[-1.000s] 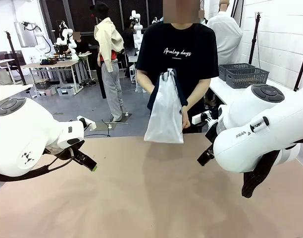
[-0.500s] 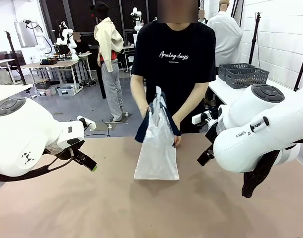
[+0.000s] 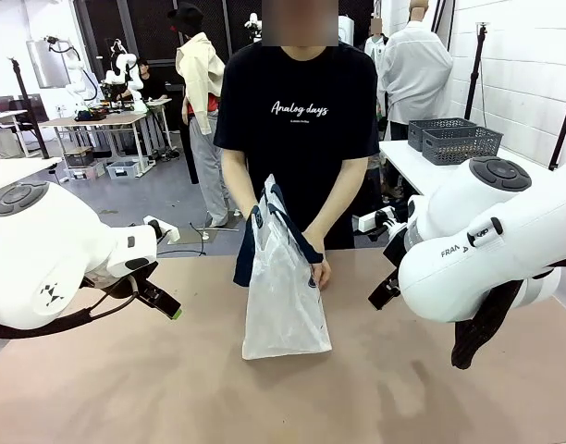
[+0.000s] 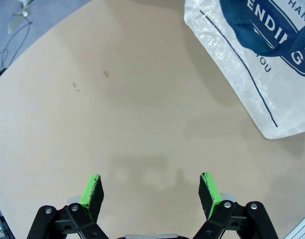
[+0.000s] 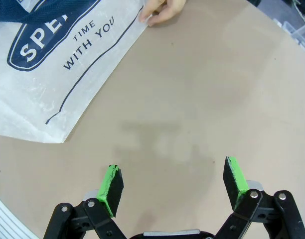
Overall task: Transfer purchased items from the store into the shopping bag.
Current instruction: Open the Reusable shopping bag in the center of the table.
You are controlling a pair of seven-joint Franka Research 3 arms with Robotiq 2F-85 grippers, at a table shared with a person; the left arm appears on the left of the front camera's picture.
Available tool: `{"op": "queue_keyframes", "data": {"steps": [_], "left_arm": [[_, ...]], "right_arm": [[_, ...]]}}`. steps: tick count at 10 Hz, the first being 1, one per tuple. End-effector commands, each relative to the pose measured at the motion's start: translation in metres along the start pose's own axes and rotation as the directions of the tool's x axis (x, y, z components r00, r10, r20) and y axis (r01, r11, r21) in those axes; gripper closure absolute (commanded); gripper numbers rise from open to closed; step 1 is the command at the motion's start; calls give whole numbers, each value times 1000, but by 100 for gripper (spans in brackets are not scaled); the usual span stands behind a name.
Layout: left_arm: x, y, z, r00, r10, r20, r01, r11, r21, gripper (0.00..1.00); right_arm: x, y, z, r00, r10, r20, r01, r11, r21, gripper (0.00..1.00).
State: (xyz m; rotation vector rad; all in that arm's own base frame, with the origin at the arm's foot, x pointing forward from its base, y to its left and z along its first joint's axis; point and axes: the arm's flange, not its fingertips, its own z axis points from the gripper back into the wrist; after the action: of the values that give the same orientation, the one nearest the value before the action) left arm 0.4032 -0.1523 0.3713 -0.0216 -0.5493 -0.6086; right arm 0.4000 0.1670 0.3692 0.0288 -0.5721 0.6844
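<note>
Shopping bag (image 3: 285, 296) stands upright on the table (image 3: 283, 398), mid-width and toward the far side, between the two arms and apart from both. The body is translucent whitish plastic, crinkled, narrow at the top and wider at the base. Navy handles and trim hang down its far-left side. A thin navy line runs along one face. Navy lettering is seen from the wrist cameras: "TIME WITH YOU" beside an oval badge.

A person stands at the far edge. One hand (image 3: 320, 273) touches the bag's right edge about halfway up, fingers curled at the plastic.

Left gripper (image 4: 150, 186) – jaws spread wide, green pads (image 4: 91, 189) over bare table, gripping nothing. It sits at the left, toward the far side of the table, and the bag's corner is well off to its far right.

Right gripper (image 5: 175, 179) – jaws likewise spread wide, gripping nothing, over bare table at the right, toward the far side. The bag's lower corner lies to its far left.

Hidden or unclear:
- The bag's mouth faces away and the plastic is too cloudy, so I cannot tell what is inside.
- The badge text is cut off by the frame edge and a navy handle. It reads "SPE…" from the right wrist and "…ENDING" from the left.
- The person's other hand is behind the handles at the bag's top, and its grip is not readable.
- From the front, both grippers' bases are partly masked by the white arm bodies.
</note>
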Motion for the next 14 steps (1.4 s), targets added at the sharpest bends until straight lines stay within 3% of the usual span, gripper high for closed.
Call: {"op": "queue_keyframes", "data": {"steps": [1, 14], "left_arm": [[0, 1, 0, 1000, 2, 0, -2, 1000, 1, 0], [0, 1, 0, 1000, 2, 0, -2, 1000, 1, 0]], "right_arm": [[0, 0, 0, 1000, 0, 0, 0, 1000, 0, 0], [0, 0, 0, 1000, 0, 0, 0, 1000, 0, 0]]}}
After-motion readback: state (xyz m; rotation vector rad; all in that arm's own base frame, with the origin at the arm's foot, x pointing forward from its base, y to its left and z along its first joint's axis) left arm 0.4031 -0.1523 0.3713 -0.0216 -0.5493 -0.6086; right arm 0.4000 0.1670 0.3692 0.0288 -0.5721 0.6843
